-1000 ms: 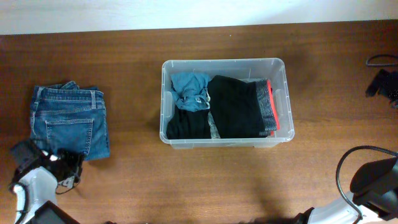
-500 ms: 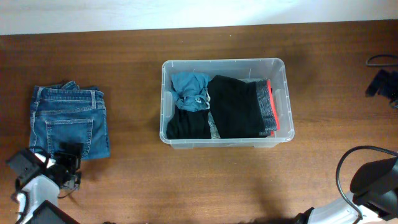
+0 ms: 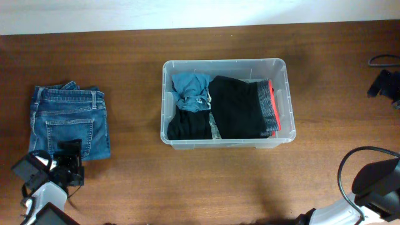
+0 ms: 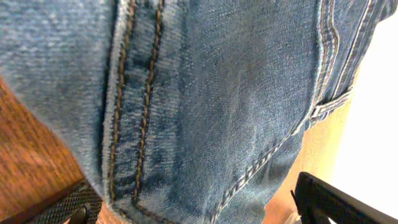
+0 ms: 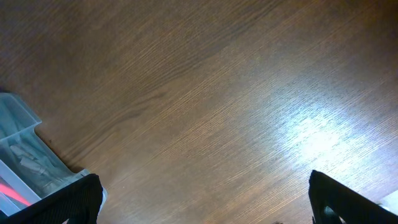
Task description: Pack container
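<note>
The clear container point(image 3: 282, 100) stands mid-table with clothes inside: a teal garment point(image 3: 190, 89), black clothing point(image 3: 234, 115) and a grey and red band point(image 3: 270, 106). Folded blue jeans point(image 3: 69, 122) lie on the table at the left. My left gripper point(image 3: 69, 157) is open at the jeans' near edge. In the left wrist view the denim point(image 4: 205, 93) fills the frame and lies between the wide-apart fingers point(image 4: 329, 202); the left gripper point(image 4: 199, 211) is not closed on it. My right gripper point(image 5: 211, 208) is open over bare wood, with a corner of the container point(image 5: 25, 155) to its left.
The wooden table point(image 3: 125, 69) runs all round the container. The right arm point(image 3: 375, 181) and its cable sit at the lower right corner. My right gripper point(image 3: 387, 84) with its cable hangs at the far right edge.
The left gripper has opened wide and edged up to the near edge of the jeans. The right arm, the container and the clothes have not moved.
</note>
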You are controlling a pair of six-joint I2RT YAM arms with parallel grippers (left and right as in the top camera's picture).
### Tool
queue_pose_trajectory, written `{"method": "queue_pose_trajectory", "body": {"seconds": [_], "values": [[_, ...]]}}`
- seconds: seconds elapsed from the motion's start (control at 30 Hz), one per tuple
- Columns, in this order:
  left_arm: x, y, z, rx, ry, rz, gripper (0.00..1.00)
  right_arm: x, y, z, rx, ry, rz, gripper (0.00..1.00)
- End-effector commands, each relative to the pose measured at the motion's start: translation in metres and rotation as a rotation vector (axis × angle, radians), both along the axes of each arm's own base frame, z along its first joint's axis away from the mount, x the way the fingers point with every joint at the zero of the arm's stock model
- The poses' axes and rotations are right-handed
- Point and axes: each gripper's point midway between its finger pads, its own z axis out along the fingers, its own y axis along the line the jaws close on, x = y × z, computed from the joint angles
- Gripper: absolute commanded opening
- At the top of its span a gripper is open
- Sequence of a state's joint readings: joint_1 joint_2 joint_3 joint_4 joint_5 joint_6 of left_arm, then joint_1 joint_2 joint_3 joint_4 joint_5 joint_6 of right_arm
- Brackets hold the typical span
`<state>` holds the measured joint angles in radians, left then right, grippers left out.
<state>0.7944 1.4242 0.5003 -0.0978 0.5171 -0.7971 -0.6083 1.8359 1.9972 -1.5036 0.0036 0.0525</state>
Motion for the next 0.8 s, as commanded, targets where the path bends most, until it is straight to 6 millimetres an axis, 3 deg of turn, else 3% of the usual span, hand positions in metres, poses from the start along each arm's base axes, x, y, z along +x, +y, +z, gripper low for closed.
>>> {"method": "queue_pose_trajectory", "body": {"seconds": [0.0, 0.3, 0.43, 0.47, 0.57, 0.77], "values": [[-0.008, -0.005, -0.015, -0.064, 0.036, 0.061, 0.99, 0.000, -0.002, 0.009, -0.022, -0.019, -0.011, 0.98], [0.001, 0.005, -0.010, -0.045, -0.009, 0.090, 0.96, 0.000, -0.002, 0.009, -0.021, -0.019, -0.011, 0.98], [0.004, 0.008, -0.014, -0.042, -0.014, 0.091, 0.89, 0.000, -0.002, 0.009, -0.021, -0.019, -0.011, 0.98], [0.005, 0.009, -0.015, -0.040, -0.016, 0.091, 0.81, 0.000, -0.002, 0.009, -0.021, -0.019, -0.011, 0.98], [0.007, 0.008, -0.018, -0.048, -0.020, 0.085, 0.71, 0.000, -0.002, 0.009, -0.021, -0.019, -0.011, 0.98], [0.008, 0.009, -0.017, -0.028, -0.027, 0.066, 0.64, 0.000, -0.002, 0.009, -0.021, -0.019, -0.011, 0.98]]}}
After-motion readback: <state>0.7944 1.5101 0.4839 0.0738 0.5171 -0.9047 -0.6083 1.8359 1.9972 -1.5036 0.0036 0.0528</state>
